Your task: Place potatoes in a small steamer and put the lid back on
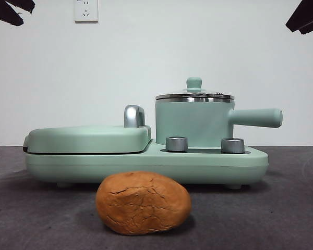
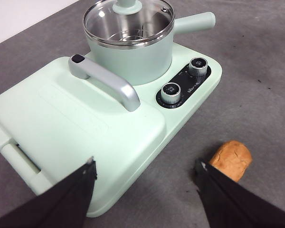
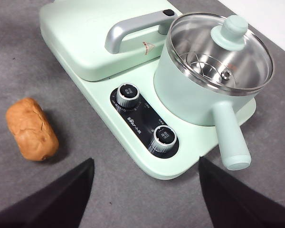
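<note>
Both arms' fingers, left and right, hover part open and empty above the crusty, probably light, firm potato on the tabletop; grasp its narrow middle.

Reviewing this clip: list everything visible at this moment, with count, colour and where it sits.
potato: one, orange-brown, cracked; on the grey mat in front of the appliance, apart from it.
small steamer: one, mint green with steel rim; on the cooker base, side handle pointing away from the griddle.
lid: one, clear glass, steel rim, mint knob; sitting on the steamer.
cooker base: one, mint green; on the mat.
griddle cover: one, mint green with chrome handle; closed, beside the steamer.
control knobs: two, silver; on the base's black panel in front of the steamer.
wall socket: one, white; on the wall.
left gripper: black, open, above the scene.
right gripper: black, open, above the scene.
</note>
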{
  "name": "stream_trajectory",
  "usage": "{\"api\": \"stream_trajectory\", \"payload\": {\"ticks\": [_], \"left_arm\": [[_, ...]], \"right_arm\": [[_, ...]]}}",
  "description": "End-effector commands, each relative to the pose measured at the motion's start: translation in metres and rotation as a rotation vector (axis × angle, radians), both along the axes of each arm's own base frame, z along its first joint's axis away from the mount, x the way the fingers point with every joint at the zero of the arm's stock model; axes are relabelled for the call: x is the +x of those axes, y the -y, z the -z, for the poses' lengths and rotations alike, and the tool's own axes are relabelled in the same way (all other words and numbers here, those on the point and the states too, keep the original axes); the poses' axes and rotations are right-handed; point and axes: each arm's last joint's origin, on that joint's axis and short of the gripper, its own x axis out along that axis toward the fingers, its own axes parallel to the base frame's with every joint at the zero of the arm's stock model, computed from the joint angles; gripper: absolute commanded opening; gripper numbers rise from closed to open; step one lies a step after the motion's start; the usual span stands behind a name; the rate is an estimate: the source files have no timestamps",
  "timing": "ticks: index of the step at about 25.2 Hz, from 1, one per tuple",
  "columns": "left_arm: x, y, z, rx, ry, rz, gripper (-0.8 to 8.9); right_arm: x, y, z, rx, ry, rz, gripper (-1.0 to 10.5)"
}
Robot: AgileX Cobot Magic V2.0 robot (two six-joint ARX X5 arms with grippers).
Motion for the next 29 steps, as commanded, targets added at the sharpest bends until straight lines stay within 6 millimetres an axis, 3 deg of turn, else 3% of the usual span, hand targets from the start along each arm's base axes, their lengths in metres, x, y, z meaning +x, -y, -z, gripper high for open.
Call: {"api": "stream_trajectory", "payload": {"ticks": [1,4,9,18,23,29], "left_arm": [[0.001,0.001,-0.007,-0.018,0.015,0.002,3.28],[0.002,0.002,-0.006,-0.051,-0.024,-0.023,3.11],[0.016,0.012,-0.005,-0.107,-0.051,-0.030,1.88],[0.076,0.062,0.007,-0.187,0.091,0.072,1.96],[0.107,0.089,0.017,-0.251,0.100,0.030,2.85],[0.141,0.124,0.026,-0.241,0.070,0.050,2.83]], "right_arm": [[0.000,-0.001,-0.006,0.042,-0.011,0.019,3.5],[0.000,-0.001,-0.006,0.059,-0.027,0.032,3.5],[0.000,-0.001,-0.006,0.076,-0.042,0.044,3.5],[0.000,-0.001,-0.006,0.076,-0.042,0.045,3.5],[0.000,-0.001,-0.006,0.076,-0.041,0.045,3.5],[0.000,-0.001,-0.006,0.076,-0.041,0.046,3.5]]}}
